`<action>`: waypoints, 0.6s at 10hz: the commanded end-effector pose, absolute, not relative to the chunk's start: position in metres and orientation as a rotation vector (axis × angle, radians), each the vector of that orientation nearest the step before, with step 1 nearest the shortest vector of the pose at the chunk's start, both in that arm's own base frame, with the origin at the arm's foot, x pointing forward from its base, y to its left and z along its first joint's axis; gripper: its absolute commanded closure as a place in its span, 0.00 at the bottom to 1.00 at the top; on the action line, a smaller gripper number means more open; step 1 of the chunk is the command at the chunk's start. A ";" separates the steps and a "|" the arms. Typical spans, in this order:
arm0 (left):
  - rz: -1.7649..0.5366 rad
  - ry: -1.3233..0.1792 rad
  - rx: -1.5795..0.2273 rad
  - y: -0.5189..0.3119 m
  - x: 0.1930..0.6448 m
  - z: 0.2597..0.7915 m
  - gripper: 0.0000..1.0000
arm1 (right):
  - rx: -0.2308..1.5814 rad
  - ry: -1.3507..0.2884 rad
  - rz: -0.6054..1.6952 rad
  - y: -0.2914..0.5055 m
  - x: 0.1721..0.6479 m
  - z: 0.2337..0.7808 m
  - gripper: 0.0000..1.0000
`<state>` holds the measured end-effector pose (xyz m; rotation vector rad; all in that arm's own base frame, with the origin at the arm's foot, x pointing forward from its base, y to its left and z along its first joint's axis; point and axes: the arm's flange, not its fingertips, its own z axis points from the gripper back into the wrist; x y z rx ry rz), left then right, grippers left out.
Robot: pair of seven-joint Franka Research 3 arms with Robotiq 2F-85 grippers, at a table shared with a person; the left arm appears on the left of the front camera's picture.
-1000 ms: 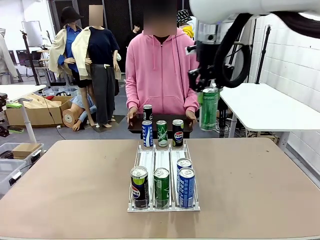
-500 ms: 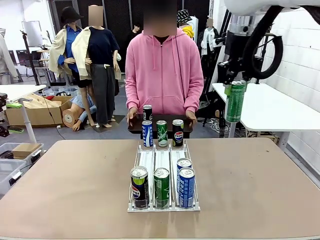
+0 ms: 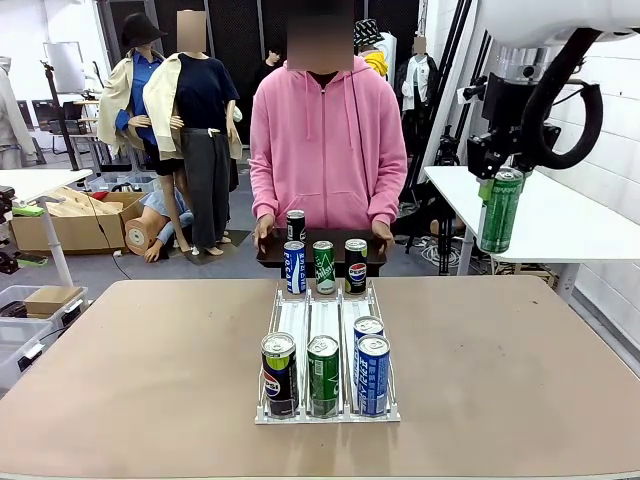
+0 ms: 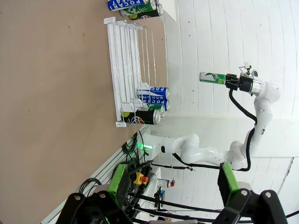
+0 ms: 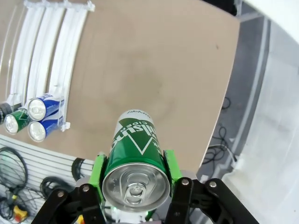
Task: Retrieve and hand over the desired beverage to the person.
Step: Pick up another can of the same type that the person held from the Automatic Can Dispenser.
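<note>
Your right gripper (image 3: 502,172) clenched on green can (image 3: 500,210), upper right of frame (hanging upright, off table edge). Left gripper (image 4: 173,189) released, holding nothing.

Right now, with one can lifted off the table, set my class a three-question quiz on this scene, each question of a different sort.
1. True or false: the right gripper is shut on the green can.
2. How many cans stand at the near end of the white rack?
3. The person's hands rest on: A a dark tray, B the rack, C the held can.

Key: 1 true. 2 four. 3 A, the dark tray.
</note>
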<state>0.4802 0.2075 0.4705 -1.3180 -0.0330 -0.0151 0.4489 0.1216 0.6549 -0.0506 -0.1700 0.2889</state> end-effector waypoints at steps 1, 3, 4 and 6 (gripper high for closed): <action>-0.012 -0.039 -1.315 0.207 0.477 0.472 0.00 | -0.029 -0.189 0.323 0.116 0.439 0.654 1.00; -0.012 -0.039 -1.315 0.207 0.477 0.472 0.00 | -0.052 -0.167 0.291 0.120 0.446 0.653 1.00; -0.012 -0.039 -1.315 0.207 0.477 0.472 0.00 | -0.052 -0.167 0.291 0.120 0.446 0.653 1.00; -0.012 -0.039 -1.315 0.207 0.477 0.472 0.00 | -0.052 -0.167 0.291 0.120 0.446 0.653 1.00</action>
